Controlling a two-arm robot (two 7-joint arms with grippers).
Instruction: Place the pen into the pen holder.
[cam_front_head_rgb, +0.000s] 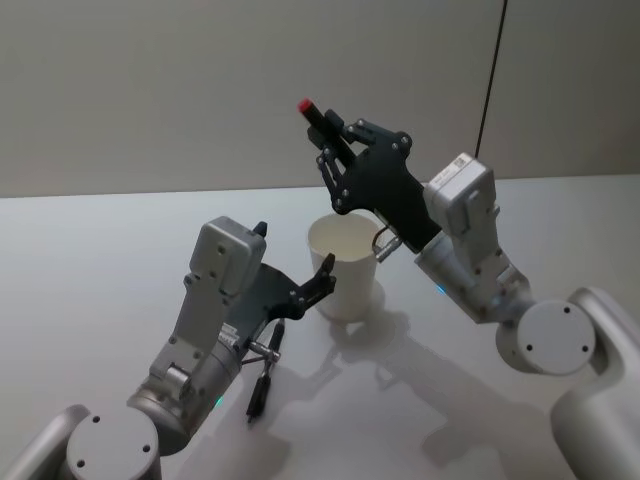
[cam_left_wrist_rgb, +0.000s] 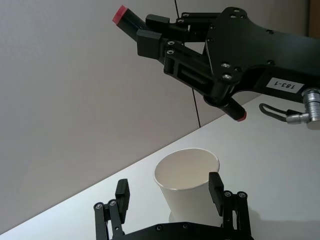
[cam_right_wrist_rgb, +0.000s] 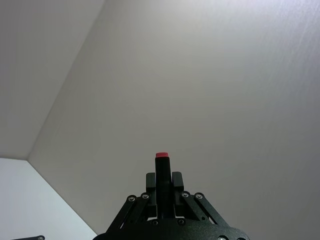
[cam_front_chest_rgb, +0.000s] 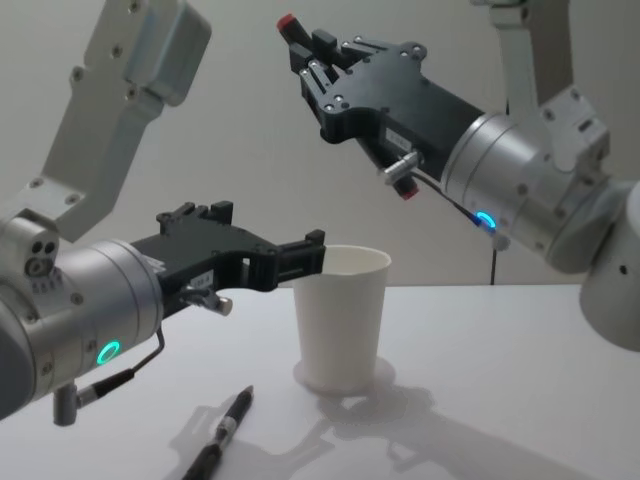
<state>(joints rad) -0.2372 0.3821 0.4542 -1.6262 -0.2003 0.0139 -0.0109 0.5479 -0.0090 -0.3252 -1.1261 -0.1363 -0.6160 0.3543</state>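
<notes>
The right gripper has its fingers clamped on a red-capped pen, tilted, above the cup. The left wrist view shows the pen's other red end behind those fingers. The left gripper stands open with the empty cup just beyond its fingertips. The chest view shows a black pen on the table below them.
</notes>
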